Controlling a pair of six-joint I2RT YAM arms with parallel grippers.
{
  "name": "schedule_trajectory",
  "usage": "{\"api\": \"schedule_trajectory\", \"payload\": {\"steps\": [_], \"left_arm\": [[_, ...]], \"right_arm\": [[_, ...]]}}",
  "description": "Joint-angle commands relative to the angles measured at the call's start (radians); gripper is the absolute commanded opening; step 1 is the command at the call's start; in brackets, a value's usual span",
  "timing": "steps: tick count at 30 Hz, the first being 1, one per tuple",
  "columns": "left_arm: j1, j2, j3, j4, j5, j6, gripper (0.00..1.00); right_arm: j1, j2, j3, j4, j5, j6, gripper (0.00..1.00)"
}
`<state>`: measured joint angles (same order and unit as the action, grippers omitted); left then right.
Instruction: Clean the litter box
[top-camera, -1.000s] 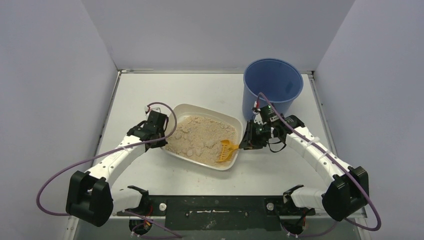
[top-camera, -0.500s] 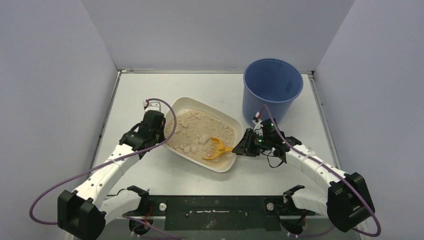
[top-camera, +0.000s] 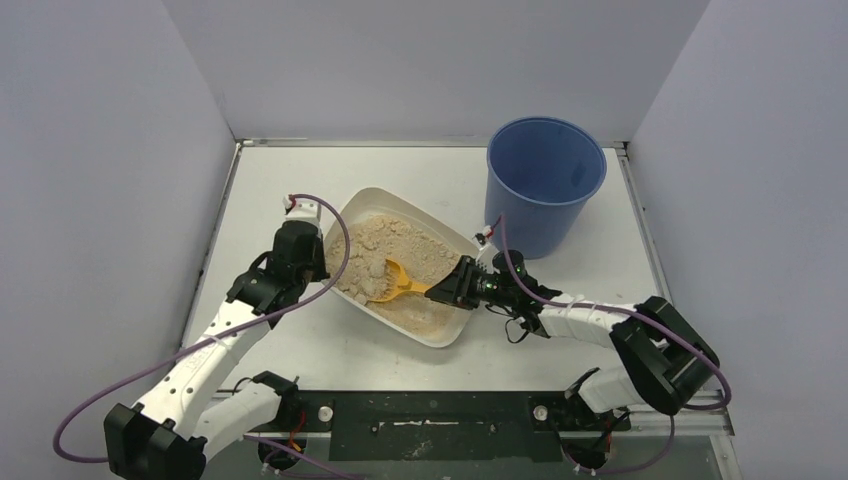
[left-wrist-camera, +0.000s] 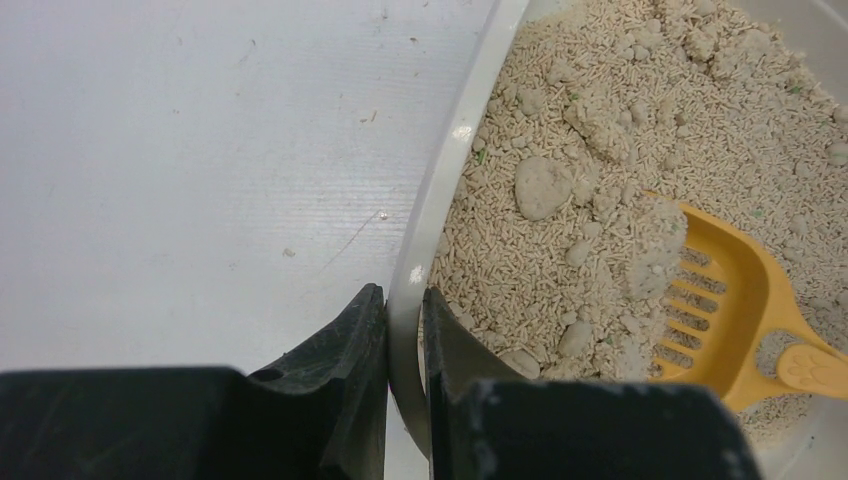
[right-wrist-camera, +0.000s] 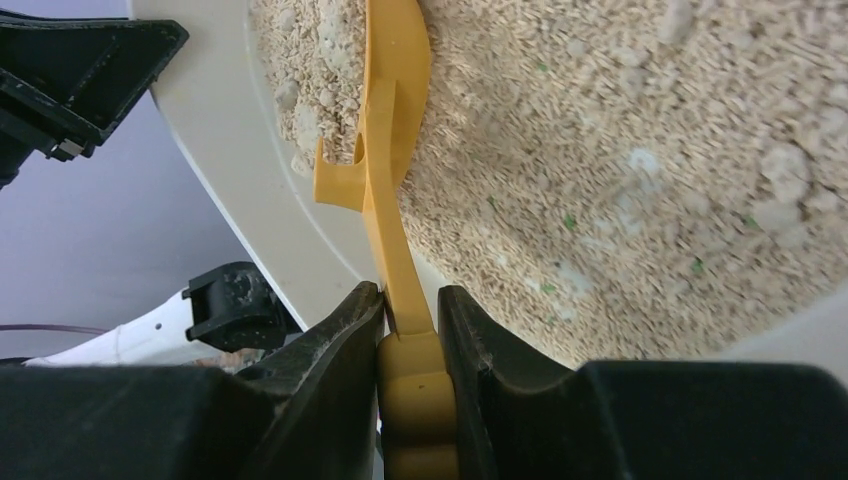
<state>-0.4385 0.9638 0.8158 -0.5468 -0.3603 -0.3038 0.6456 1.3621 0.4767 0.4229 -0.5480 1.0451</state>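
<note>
Since a second earlier, the right arm had stretched low and leftward, its pincer (top-camera: 448, 292) clamped on the orange scoop's (top-camera: 388, 284) handle, blade dug among litter clumps in the litter box (top-camera: 437, 334) mid-table (top-camera: 270, 180). The left pincer (left-wrist-camera: 405, 305) pinched the box's left rim; the blue bucket (top-camera: 545, 185) stood behind

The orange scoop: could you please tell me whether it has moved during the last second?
Yes. The scoop has slid left across the litter box, away from the blue bucket, which stayed put.
</note>
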Motion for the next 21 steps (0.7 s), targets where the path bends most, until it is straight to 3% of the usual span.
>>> {"api": "schedule_trajectory", "payload": {"steps": [1,13,21], "left_arm": [[-0.038,-0.053,0.032,0.192,0.214,0.067,0.00],[-0.055,-0.101,0.008,0.205,0.292,0.090,0.00],[-0.062,-0.159,0.039,0.160,0.253,0.119,0.00]], "right_arm": [[0.070,0.115,0.003,0.188,0.085,0.040,0.00],[0.112,0.245,0.047,0.446,0.183,0.112,0.00],[0.104,0.264,0.020,0.614,0.170,0.125,0.00]]}}
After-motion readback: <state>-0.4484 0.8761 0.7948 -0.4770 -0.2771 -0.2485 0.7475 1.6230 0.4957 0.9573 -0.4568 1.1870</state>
